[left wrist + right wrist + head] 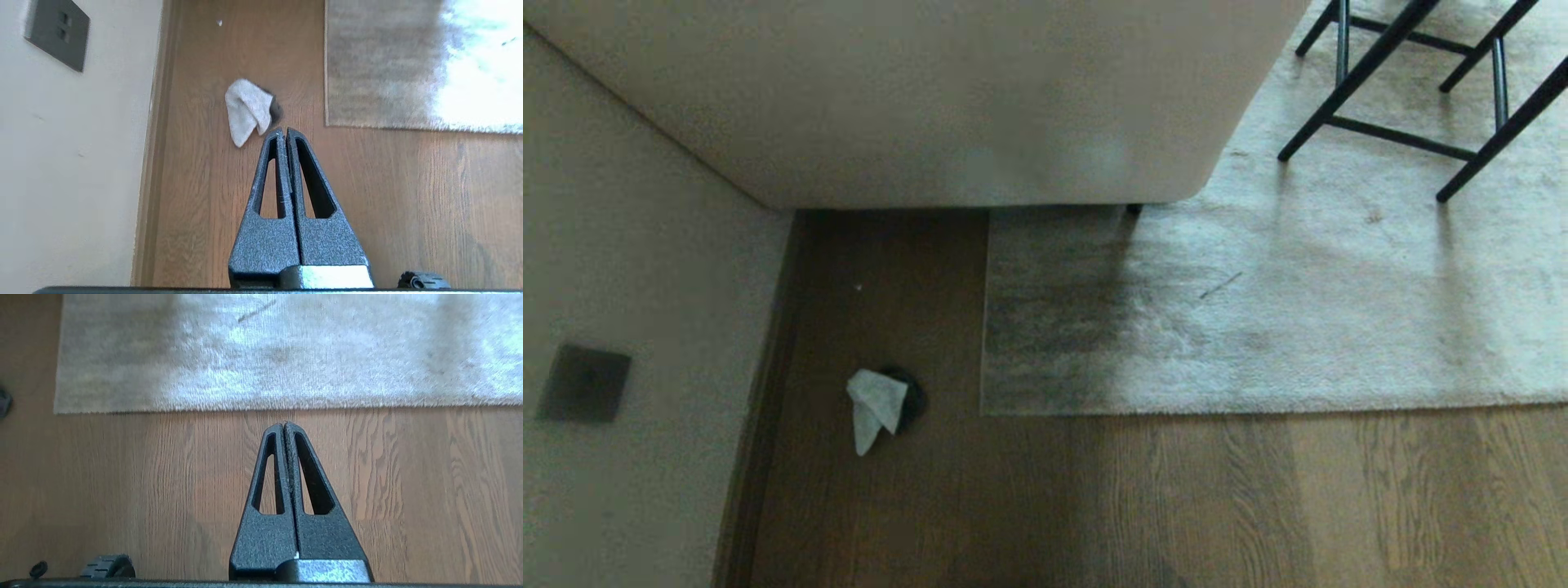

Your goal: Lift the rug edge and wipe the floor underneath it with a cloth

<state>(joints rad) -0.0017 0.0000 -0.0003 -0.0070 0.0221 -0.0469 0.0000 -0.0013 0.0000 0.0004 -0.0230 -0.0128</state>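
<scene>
While both hands hang pressed shut and empty, the left hand (284, 131) above bare floor (1176, 498) near the cloth (876, 406), the right hand (284, 425) facing the rug edge (1258, 406), I'd open the left first (cloth lies left of the rug corner) and pinch its raised fold.

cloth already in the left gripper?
No: the left gripper is shut on nothing above the floor, and the cloth lies loose beside the rug edge.
</scene>
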